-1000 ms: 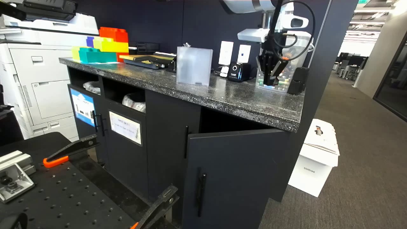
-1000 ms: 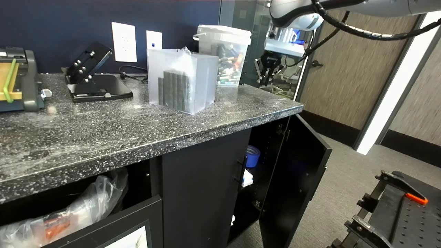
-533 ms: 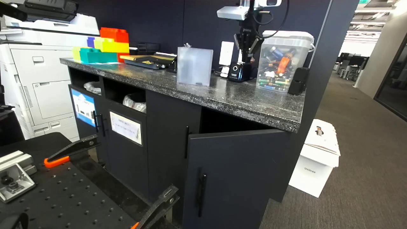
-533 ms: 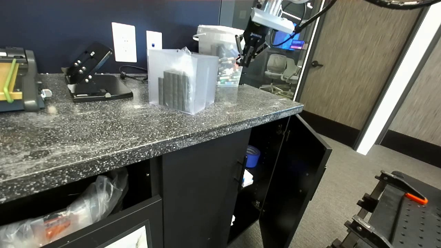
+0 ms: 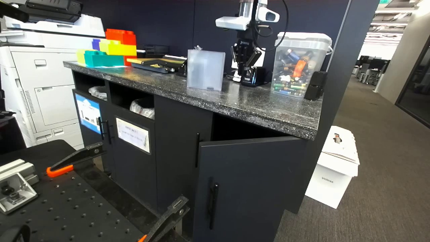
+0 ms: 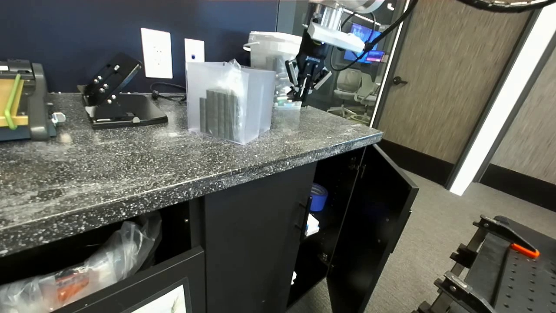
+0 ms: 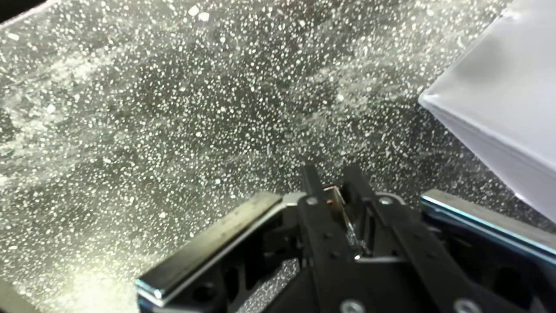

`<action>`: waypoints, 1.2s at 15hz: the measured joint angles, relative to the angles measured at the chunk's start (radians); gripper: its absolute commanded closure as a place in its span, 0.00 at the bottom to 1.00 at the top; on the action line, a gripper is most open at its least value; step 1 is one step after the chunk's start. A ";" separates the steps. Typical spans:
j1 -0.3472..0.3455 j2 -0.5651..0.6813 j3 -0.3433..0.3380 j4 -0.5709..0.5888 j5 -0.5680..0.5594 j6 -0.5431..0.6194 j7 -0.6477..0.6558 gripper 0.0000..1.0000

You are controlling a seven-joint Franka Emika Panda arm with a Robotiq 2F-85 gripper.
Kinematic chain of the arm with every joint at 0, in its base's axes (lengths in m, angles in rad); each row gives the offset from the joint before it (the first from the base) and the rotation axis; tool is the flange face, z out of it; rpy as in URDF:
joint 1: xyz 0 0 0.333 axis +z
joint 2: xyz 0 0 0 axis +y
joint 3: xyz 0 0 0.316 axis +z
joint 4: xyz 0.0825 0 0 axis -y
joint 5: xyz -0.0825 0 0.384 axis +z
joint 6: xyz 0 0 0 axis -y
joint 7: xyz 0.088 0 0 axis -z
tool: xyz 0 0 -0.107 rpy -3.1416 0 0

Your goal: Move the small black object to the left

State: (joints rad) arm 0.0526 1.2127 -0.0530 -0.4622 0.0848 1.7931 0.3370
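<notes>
My gripper [image 7: 332, 174] comes in from the bottom of the wrist view. Its two black fingers stand close, with a narrow gap filled by a small dark thing [image 7: 337, 206] with a glinting edge and brownish spots. I take it for the small black object; its full shape is hidden by the fingers. In an exterior view its dark end [image 6: 293, 93] juts out beside the fingertips. The gripper hangs low over the counter near the clear box in both exterior views [image 5: 243, 76] [image 6: 303, 96]. Whether the thing touches the counter I cannot tell.
A frosted clear box [image 5: 205, 70] stands near the gripper; its corner shows in the wrist view [image 7: 508, 95]. A black device [image 5: 257, 76] stands behind the gripper. A bin of batteries [image 5: 295, 67] and a black upright item [image 5: 315, 85] stand right. The cabinet door [image 5: 248, 181] hangs open.
My gripper has moved left along the counter in both exterior views, away from the battery bin, rising first and then coming lower. The dark thing stays between its fingers. The box has not moved.
</notes>
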 measured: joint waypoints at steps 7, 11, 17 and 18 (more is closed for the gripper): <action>0.024 0.046 0.035 0.004 0.000 -0.013 -0.037 0.95; 0.033 0.080 0.035 0.004 -0.001 -0.023 -0.042 0.95; 0.042 0.089 0.035 0.008 -0.009 -0.057 -0.069 0.54; 0.043 0.089 0.035 0.008 -0.012 -0.061 -0.073 0.49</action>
State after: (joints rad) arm 0.0958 1.3021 -0.0180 -0.4544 0.0731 1.7325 0.2637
